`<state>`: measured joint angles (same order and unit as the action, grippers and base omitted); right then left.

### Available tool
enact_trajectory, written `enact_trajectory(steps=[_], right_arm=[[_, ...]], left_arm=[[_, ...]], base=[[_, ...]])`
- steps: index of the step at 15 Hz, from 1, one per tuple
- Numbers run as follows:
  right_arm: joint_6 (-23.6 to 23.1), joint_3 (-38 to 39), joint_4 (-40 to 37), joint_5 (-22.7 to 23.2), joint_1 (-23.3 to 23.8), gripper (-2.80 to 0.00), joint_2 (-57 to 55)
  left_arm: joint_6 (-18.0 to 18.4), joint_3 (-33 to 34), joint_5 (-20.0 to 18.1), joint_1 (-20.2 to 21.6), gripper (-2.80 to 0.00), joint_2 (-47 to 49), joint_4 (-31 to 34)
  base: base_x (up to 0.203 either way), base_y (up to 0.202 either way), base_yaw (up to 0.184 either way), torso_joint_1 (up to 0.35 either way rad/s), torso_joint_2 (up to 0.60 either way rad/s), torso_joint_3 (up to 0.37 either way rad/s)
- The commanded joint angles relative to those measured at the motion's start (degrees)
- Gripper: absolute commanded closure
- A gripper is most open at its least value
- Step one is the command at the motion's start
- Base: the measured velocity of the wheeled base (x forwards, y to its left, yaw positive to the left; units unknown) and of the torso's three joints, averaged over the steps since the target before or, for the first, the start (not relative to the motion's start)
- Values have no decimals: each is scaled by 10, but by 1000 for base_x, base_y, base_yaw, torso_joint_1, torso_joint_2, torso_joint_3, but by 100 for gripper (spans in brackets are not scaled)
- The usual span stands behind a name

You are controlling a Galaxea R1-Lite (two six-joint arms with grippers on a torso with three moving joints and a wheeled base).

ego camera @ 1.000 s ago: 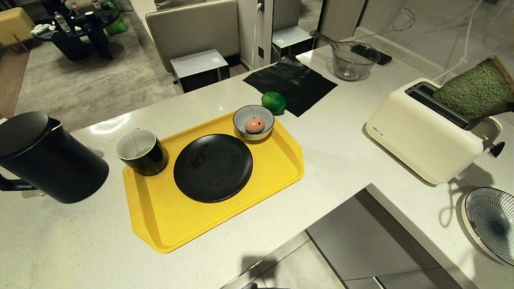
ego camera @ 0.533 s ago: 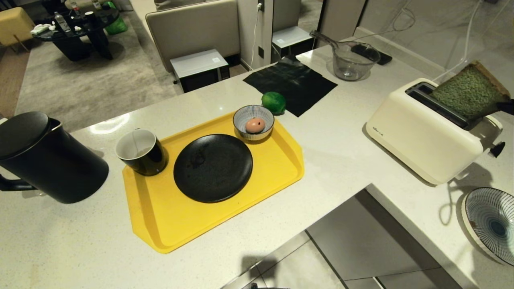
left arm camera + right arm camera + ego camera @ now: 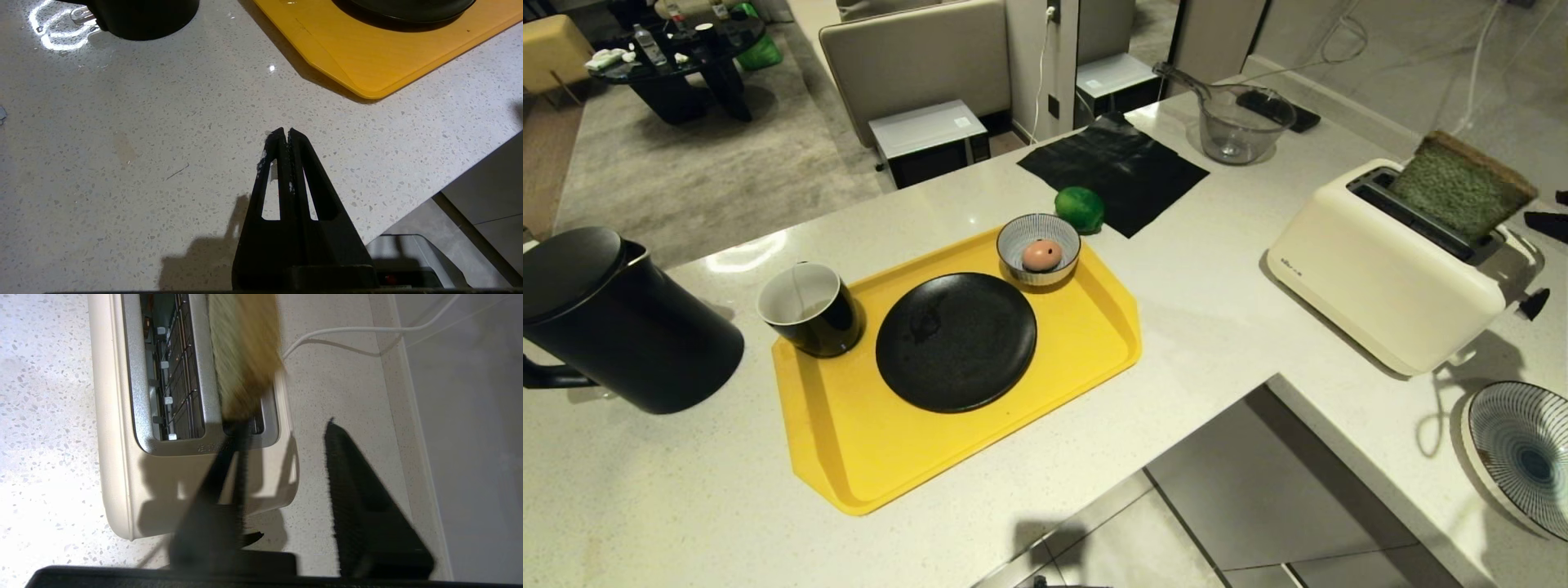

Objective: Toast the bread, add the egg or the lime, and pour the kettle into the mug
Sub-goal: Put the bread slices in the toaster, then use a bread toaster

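The pale green bread stands tilted in the far slot of the cream toaster, its upper half sticking out. My right gripper is open just beside the toaster's end, one finger still near the bread's lower edge and nothing held. The lime lies behind the yellow tray. An egg sits in the striped bowl. The black mug stands on the tray's left, the black kettle further left. My left gripper is shut and empty above the counter.
A black plate lies mid-tray. A black cloth and a glass pot sit at the back. A striped plate rests at the near right. The counter edge drops to the floor between tray and toaster.
The bread has swung from a raised, tilted hold down into the toaster slot. My right gripper has opened and let go of it. The left arm has not moved.
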<state>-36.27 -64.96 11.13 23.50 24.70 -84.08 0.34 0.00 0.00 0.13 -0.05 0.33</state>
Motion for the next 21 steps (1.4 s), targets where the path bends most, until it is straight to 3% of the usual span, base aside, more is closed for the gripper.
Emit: enact_trajectory(steps=[1,5,7,10,12,16,17,21], right_arm=[[-1,0,0,1,0,-280,2],[12,3,-4,-1,1,-280,7],[56,4,-15,-3,4,-280,19],[137,34,-32,2,48,-280,75],[194,71,-33,36,69,-280,113],[239,111,-57,66,70,-280,115],[256,112,-59,69,69,0,106],[304,110,-30,94,77,0,70]], left_arm=[[0,0,0,0,0,0,0],[0,1,0,0,0,0,0],[0,0,0,0,0,0,0],[0,0,0,0,0,0,0],[0,0,0,0,0,0,0],[0,0,0,0,0,0,0],[0,0,0,0,0,0,0],[0,0,0,0,0,0,0]], base=[[0,0,0,0,0,0],[0,0,0,0,0,0],[0,0,0,0,0,0],[0,0,0,0,0,0],[0,0,0,0,0,0],[0,0,0,0,0,0],[0,0,0,0,0,0],[0,0,0,0,0,0]])
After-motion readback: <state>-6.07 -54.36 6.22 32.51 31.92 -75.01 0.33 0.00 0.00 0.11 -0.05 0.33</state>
